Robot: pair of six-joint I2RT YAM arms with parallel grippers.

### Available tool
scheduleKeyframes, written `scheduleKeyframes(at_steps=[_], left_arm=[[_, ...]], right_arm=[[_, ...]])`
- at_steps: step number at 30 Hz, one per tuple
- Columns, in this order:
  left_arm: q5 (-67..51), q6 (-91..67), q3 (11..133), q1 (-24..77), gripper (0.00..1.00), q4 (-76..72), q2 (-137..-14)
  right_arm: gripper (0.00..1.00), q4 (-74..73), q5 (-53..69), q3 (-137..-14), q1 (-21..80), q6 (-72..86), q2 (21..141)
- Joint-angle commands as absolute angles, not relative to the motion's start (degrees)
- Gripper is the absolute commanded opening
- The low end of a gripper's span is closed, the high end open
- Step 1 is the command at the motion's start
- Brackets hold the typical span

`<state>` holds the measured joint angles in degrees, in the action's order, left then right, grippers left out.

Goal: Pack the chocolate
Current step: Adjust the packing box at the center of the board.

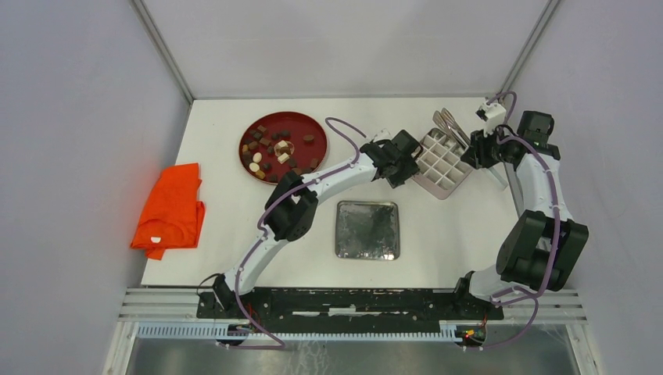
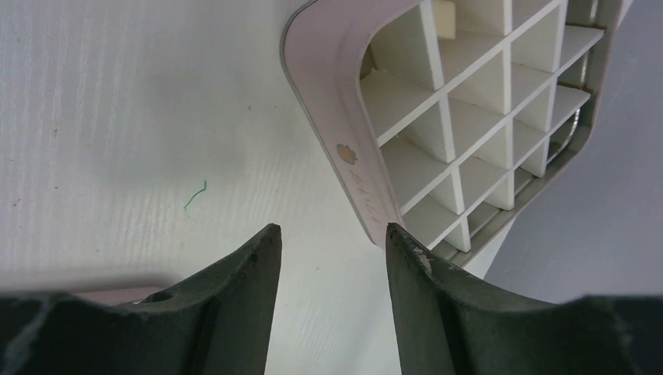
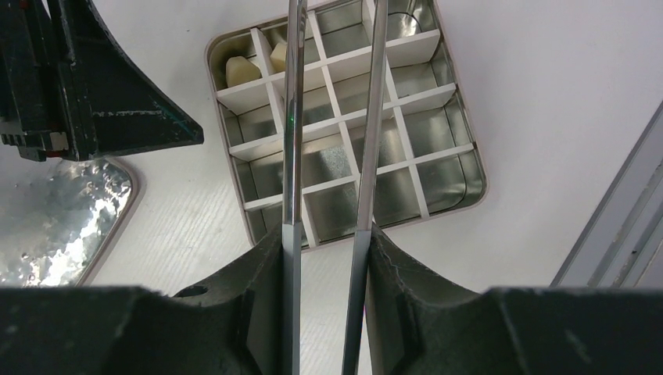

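Most of the chocolate [image 1: 270,152] is seen on the red plate [image 1: 297,119], toward the far edge of the desk, left of centre. Two cream pieces [image 3: 241,70] are already lodged in neighbouring compartments of the grid box [image 2: 336,101], which is set near the far right corner.

The metal tongs [image 3: 293,141] are pinched by the right pincer [image 3: 327,234] and held above the box. Tongs are probably used because the pieces are too small for bare fingers. The tong tips are apart, with no piece seen between them.

The left pincer [image 2: 332,234] is spread, with nothing between the fingers, and is parked just beside the box's corner. It is likely placed there to steady the box during drops, though contact cannot be told.

A metal tray [image 1: 367,229] is left mid-desk and an orange cloth [image 1: 170,205] at the left edge, both out of the tongs' path. Packing is judged barely begun.
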<state>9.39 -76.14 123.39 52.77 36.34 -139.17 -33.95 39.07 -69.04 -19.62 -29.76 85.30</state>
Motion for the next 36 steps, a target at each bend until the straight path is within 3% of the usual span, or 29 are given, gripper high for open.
scheduleKeyframes(at_steps=[1, 16, 33, 36], left_arm=[[11.69, -78.71, 126.14, 52.64, 0.59, 31.79, -139.37], [10.71, -80.07, 129.26, 51.55, 0.6, 27.16, -145.41], [14.14, -71.66, 120.61, 50.65, 0.33, 33.34, -137.31], [15.6, -68.5, 120.5, 50.4, 0.24, 35.19, -136.12]], right_arm=[[0.0, -31.21, 42.23, -68.38, -20.0, -30.88, 85.11], [0.0, -31.15, 43.5, -65.84, -20.57, -31.64, 84.08], [0.0, -31.38, 44.99, -65.74, -21.06, -31.24, 83.02], [0.0, -31.53, 45.26, -65.61, -21.01, -31.22, 83.03]])
